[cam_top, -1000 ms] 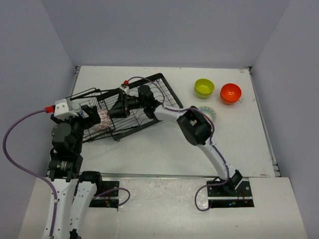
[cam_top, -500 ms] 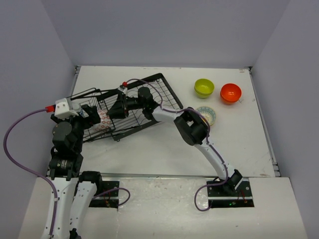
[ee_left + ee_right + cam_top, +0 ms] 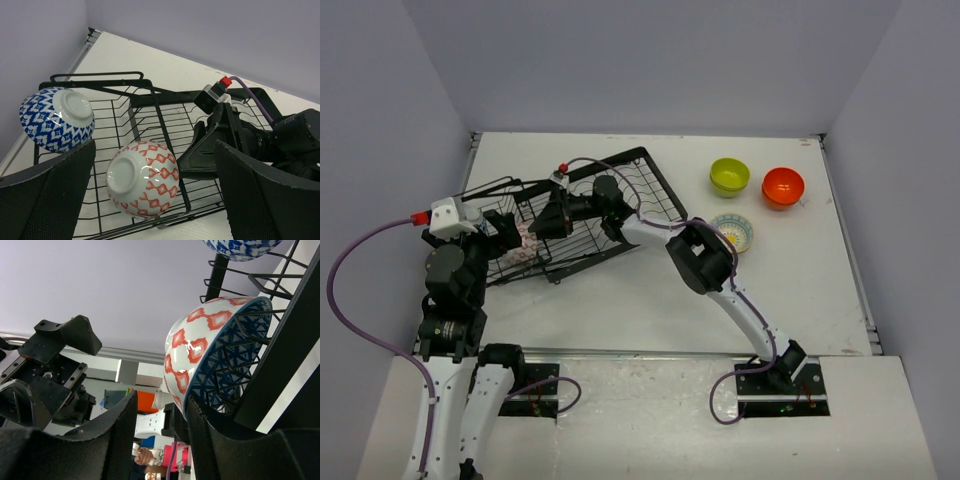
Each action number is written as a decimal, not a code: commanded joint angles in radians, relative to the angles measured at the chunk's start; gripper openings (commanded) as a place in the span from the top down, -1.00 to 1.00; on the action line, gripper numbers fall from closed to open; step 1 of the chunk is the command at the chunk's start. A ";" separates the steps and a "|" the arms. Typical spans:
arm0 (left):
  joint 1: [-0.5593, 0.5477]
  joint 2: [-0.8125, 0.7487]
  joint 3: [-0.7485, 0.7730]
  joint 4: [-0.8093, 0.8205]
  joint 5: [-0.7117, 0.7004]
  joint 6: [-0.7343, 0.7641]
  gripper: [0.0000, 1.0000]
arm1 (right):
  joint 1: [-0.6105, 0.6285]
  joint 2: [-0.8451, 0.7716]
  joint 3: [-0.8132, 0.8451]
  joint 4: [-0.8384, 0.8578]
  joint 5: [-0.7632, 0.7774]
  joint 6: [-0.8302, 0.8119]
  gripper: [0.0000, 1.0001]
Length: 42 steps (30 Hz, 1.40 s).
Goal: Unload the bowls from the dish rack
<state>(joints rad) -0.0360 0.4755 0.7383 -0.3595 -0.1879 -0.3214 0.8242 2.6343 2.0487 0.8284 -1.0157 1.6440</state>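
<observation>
The black dish rack (image 3: 655, 190) lies at the table's left; it also shows in the left wrist view (image 3: 125, 83). A red-and-white bowl (image 3: 144, 178) and a blue-and-white bowl (image 3: 57, 119) rest on their sides in its basket end. My left gripper (image 3: 155, 205) is open, its fingers either side of the red-and-white bowl, above it. My right gripper (image 3: 160, 440) is open inside the rack, its right finger at the rim of the red-and-white bowl (image 3: 197, 352). Lime green (image 3: 729, 177), orange-red (image 3: 783, 187) and cream teal-rimmed (image 3: 733, 232) bowls sit on the table at the right.
The right arm (image 3: 705, 260) stretches across the rack from the right. Grey walls enclose the table on three sides. The left arm's wrist (image 3: 450, 218) hangs over the rack's left end.
My right gripper has moved slightly left in the rack, at the red-and-white bowl. The arm has cleared the cream bowl. The left gripper has barely moved.
</observation>
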 commanded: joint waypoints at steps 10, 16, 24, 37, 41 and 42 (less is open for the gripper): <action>-0.007 -0.011 0.023 0.014 -0.013 0.016 -1.00 | 0.038 0.018 0.028 0.000 0.006 0.011 0.19; -0.007 -0.014 0.021 0.013 -0.015 0.016 -1.00 | 0.041 0.019 0.016 0.017 0.022 0.023 0.31; -0.007 -0.015 0.021 0.013 -0.015 0.013 -1.00 | 0.049 0.029 0.037 0.060 0.016 0.068 0.51; -0.007 -0.015 0.021 0.013 -0.015 0.015 -1.00 | 0.049 0.062 0.064 0.195 0.042 0.180 0.72; -0.007 -0.017 0.021 0.013 -0.015 0.015 -1.00 | 0.049 0.056 0.050 0.213 0.049 0.194 0.75; -0.007 -0.017 0.021 0.013 -0.015 0.015 -1.00 | 0.049 0.058 0.048 0.228 0.055 0.201 0.77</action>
<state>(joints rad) -0.0360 0.4664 0.7383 -0.3603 -0.1902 -0.3214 0.8516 2.6968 2.0640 0.9722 -0.9833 1.8111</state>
